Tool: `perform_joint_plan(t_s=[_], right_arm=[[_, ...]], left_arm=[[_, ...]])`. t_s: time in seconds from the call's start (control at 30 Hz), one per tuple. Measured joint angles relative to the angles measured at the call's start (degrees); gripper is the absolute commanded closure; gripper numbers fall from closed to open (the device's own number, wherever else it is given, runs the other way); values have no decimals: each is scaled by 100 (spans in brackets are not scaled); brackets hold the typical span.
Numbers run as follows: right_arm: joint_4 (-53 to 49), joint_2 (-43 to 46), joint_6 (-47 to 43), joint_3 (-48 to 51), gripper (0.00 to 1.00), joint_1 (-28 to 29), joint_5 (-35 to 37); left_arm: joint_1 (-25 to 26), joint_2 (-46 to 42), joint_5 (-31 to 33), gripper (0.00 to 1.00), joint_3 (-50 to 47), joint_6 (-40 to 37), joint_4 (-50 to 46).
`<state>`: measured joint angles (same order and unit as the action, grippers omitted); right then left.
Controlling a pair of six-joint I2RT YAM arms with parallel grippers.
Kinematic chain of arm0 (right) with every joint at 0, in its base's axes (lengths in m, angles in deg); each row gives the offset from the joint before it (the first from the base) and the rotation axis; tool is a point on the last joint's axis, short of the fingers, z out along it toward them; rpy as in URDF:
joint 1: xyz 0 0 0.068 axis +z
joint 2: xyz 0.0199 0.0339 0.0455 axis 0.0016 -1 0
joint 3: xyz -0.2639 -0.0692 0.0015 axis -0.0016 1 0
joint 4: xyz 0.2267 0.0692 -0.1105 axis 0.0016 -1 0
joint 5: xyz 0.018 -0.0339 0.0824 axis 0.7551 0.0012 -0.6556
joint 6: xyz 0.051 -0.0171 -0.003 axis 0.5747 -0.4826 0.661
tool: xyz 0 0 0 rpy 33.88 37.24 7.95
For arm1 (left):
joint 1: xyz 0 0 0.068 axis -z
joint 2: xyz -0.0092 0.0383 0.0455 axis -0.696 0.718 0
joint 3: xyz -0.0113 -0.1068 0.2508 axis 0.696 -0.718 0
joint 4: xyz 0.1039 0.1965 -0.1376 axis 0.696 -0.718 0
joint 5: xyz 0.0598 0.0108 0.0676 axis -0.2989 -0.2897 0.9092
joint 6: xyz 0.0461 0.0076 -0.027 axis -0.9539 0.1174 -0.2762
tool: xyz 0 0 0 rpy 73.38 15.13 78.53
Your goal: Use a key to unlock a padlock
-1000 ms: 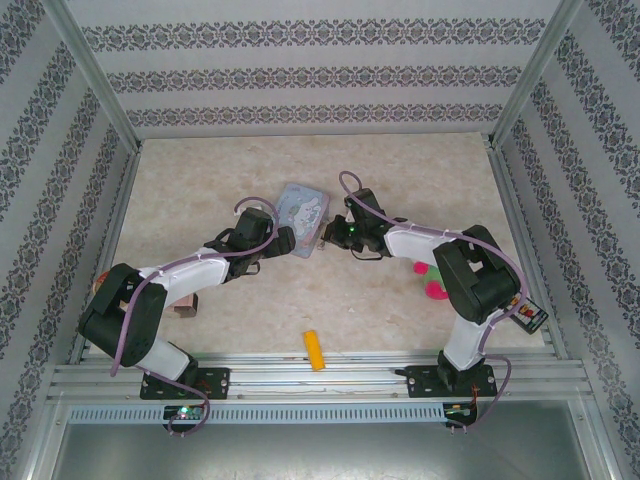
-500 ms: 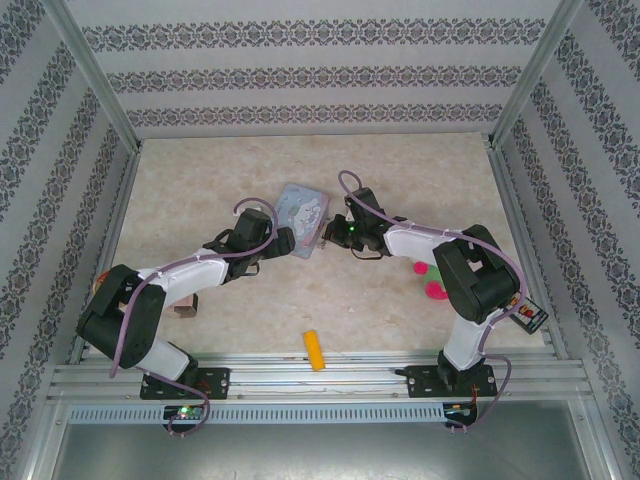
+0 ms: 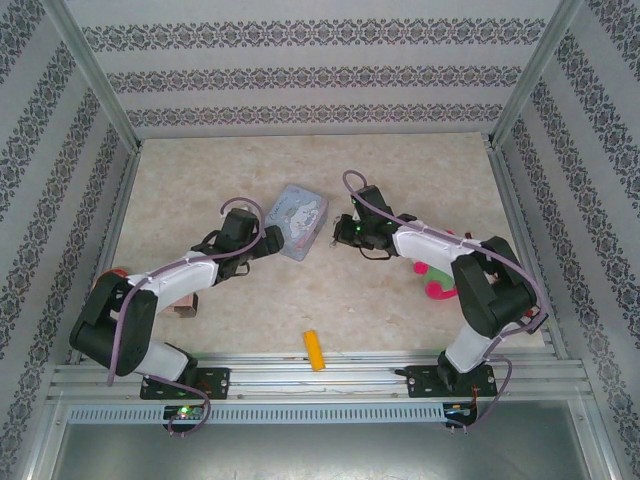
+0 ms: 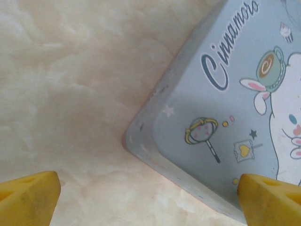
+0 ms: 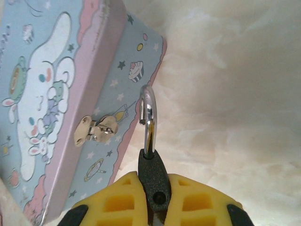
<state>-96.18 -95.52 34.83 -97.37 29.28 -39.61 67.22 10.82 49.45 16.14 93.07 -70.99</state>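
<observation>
You are pinching the padlock by its dark body in your right hand, just right of the tin, while your left hand is gaping wide and empty, drawing back from the tin.

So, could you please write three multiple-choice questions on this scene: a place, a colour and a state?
1. Where does the orange cylinder lie? A at the far side; B by the near edge of the table; C in the far left corner.
2. What colour is the padlock body? A black; B red; C white.
3. How do the left jaws stand? A shut on a key; B shut on the cylinder; C open.
Answers: B, the top view shows it near the arms; A, the right jaws grip a black body; C, yellow fingertips sit wide apart, the tin corner between them.
</observation>
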Motion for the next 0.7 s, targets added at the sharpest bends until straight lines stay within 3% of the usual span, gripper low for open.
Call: perform_joint_plan(t_s=[0.27, 0.7], right_arm=[[-955, 511, -479, 11, 100, 0, 160], [-2865, 610, -1305, -129, 100, -39, 125]], left_arm=[[-151, -494, -17, 1, 0, -4, -70], [-223, -1134, 52, 1, -2, -24, -304]])
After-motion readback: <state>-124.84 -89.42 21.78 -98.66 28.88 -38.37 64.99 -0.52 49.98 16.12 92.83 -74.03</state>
